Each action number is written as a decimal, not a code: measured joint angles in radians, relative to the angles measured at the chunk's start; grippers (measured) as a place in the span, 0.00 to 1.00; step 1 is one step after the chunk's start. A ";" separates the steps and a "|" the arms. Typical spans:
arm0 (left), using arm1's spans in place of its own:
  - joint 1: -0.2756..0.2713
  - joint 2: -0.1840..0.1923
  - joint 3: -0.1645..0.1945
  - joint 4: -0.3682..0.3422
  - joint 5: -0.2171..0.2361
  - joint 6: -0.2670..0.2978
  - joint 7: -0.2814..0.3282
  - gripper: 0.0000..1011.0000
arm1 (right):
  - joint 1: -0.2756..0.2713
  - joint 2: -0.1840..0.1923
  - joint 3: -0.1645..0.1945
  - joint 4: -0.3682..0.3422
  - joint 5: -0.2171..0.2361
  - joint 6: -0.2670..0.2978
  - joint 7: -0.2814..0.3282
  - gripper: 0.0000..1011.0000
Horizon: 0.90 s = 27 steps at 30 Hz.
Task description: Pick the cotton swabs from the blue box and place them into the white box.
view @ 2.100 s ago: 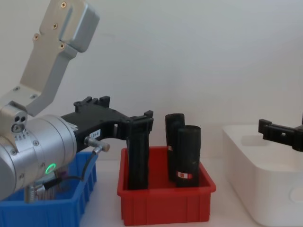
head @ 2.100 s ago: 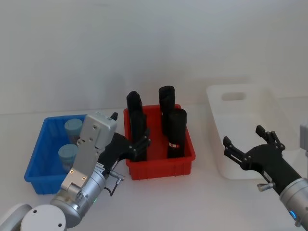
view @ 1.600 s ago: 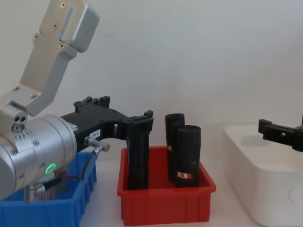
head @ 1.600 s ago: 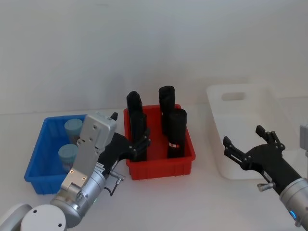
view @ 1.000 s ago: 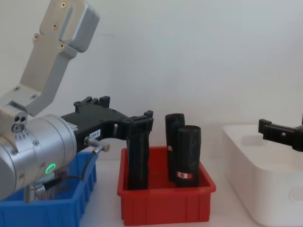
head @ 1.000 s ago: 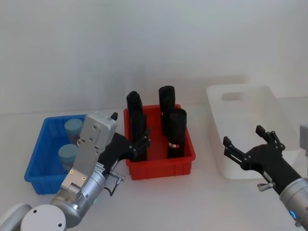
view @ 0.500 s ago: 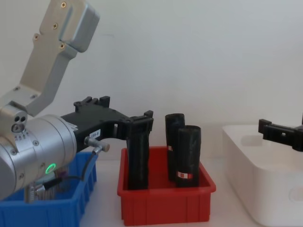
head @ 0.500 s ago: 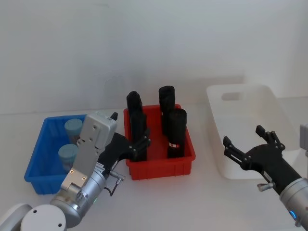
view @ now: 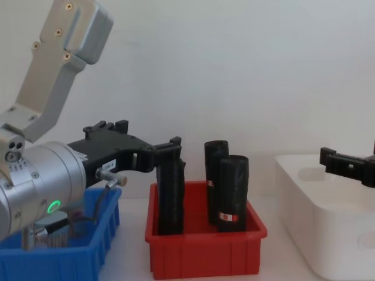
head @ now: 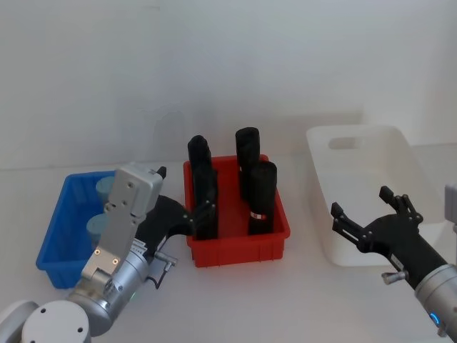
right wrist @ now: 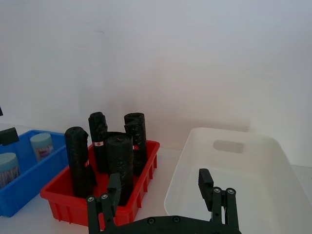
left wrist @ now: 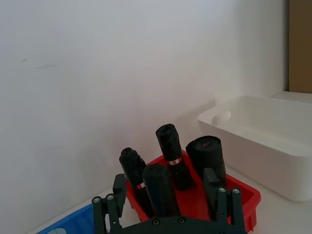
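Note:
Two cotton swabs jars with pale blue caps [head: 102, 189] [head: 95, 229] stand in the blue box [head: 53, 239] at the left, partly hidden by my left arm. They also show in the right wrist view [right wrist: 41, 145]. My left gripper [head: 182, 200] hovers open between the blue box and the red bin, empty, its fingers [left wrist: 119, 185] spread before the black rolls. The white box [head: 325, 236] sits at the right. My right gripper [head: 368, 207] hangs open and empty in front of it.
A red bin [head: 239, 251] holding several tall black rolls [head: 261, 194] stands between the blue box and the white box. A white wall closes off the back of the table. Bare tabletop lies in front of the bins.
My left arm and gripper have shifted a little to the left, toward the blue box. The right arm has not moved.

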 joint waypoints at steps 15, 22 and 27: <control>-0.021 0.030 -0.064 0.073 -0.130 0.030 -0.030 0.99 | 0.000 0.000 0.000 0.000 0.000 0.000 0.000 0.99; -0.040 0.041 -0.096 0.135 -0.188 0.050 -0.055 0.99 | 0.000 0.000 0.000 0.000 0.000 0.000 0.000 0.99; -0.051 0.048 -0.114 0.180 -0.216 0.059 -0.069 0.99 | 0.000 0.000 0.000 0.000 0.000 0.000 0.000 0.99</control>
